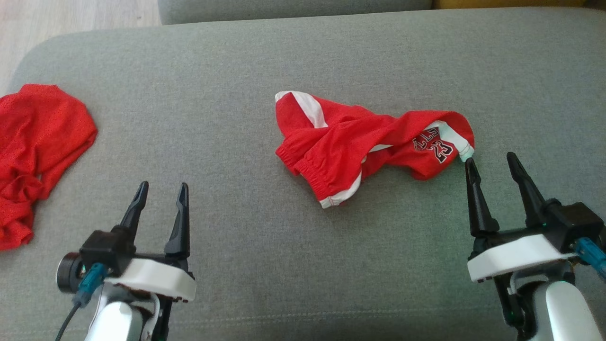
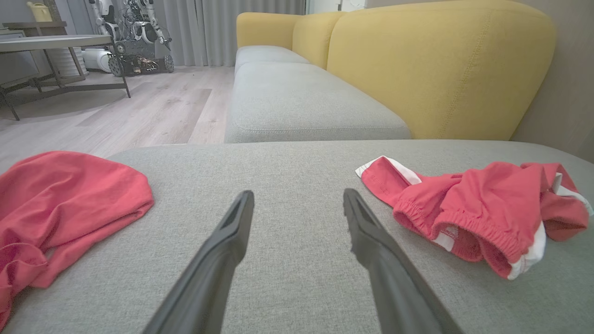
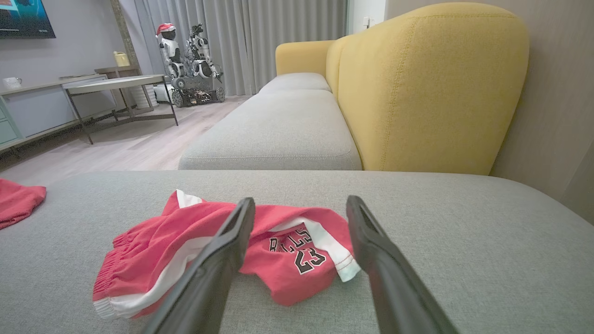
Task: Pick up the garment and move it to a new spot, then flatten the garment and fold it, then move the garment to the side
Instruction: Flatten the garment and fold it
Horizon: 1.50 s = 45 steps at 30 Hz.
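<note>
Red shorts (image 1: 360, 147), white side stripes and a printed "23" on one leg, lie crumpled on the grey seat cushion (image 1: 236, 94), right of centre in the head view; elastic waistband bunched at the near left, legs twisted over each other. Not flat, not folded. Left pincer (image 1: 163, 185) hovers over bare cushion, well apart from the shorts, fingers spread wide, nothing between them. Right pincer (image 1: 490, 158) is also spread wide and empty; its inner fingertip sits just beside the white hem corner at the right end of the shorts, contact cannot be confirmed. In the right wrist view the printed leg (image 3: 297, 260) lies directly ahead, between the two fingers. A second red garment (image 1: 38, 151) is heaped at the left edge of the cushion, well apart from the shorts; whether it belongs to the task cannot be told. Yellow backrest (image 3: 431, 88) stands beyond the cushion. Judgement on progress: no part of the sequence looks done. Pickup, move to a new spot, flattening, folding and setting aside all remain. Right arm appears lined up for a first grasp at the hem.
</note>
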Available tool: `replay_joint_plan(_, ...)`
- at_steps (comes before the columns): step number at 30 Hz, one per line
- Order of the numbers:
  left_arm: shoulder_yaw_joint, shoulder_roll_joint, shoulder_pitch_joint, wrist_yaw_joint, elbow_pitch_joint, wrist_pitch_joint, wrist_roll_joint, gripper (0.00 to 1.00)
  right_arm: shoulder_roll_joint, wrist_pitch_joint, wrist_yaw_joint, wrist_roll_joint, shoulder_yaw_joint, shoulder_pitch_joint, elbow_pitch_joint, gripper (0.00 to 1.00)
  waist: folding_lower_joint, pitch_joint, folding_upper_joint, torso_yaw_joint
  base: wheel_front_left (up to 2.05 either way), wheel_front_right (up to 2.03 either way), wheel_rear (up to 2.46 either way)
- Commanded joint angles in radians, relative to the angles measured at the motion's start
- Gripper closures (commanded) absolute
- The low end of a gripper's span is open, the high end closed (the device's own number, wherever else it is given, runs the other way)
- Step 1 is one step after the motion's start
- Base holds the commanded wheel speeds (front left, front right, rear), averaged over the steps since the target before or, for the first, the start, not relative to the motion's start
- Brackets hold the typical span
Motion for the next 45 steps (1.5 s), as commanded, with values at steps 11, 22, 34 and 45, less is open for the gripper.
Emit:
replay_joint_plan(11, -0.066, 0.006, -0.102, -0.062, -0.067, 0.063, 0.006, 0.00, -0.002, 0.005, 0.008, 0.022, 0.027, -0.025, -0.047, 0.00, 0.0000, 0.033, 0.0000, -0.002, 0.00, 0.00, 0.00)
replay_joint_plan(22, -0.255, -0.055, -0.185, -0.155, 0.042, 0.206, -0.042, 0.00, -0.002, -0.003, 0.008, 0.044, 0.050, -0.051, -0.033, 0.00, 0.0000, 0.108, 0.0000, -0.078, 0.00, 0.00, 0.00)
replay_joint_plan(34, -0.340, -0.047, -0.272, -0.173, 0.131, 0.187, -0.087, 0.00, -0.002, -0.016, 0.008, 0.053, 0.051, -0.079, -0.023, 0.00, 0.0000, 0.161, 0.0000, -0.123, 0.00, 0.00, 0.00)
replay_joint_plan(45, -0.341, -0.014, -0.326, -0.172, 0.138, 0.140, -0.119, 1.00, -0.002, 0.069, 0.008, 0.059, -0.011, -0.169, 0.064, 0.00, 0.0000, 0.197, 0.0000, -0.102, 0.00, 0.00, 0.00)
